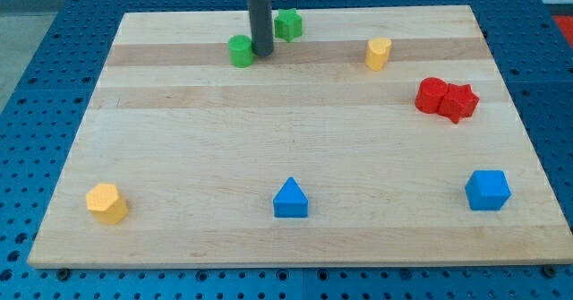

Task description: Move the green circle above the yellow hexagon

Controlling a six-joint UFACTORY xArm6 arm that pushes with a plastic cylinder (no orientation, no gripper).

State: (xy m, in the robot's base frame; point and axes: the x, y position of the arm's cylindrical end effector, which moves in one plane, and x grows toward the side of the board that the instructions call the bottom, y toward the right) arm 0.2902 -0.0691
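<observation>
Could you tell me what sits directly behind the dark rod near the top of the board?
A green star-shaped block sits just behind and to the view's right of my tip; the rod just clears its left edge. The green circle lies against the tip's left, unobscured.

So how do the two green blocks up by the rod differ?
The green circle is a round, smooth-sided cylinder; the green star has a notched, pointed outline. The circle lies on the view's left of my tip, right beside it; the star lies up and to the view's right of the tip, fully in view beside the rod. The circle sits nearer the view's bottom than the star. Both share the same green.
</observation>
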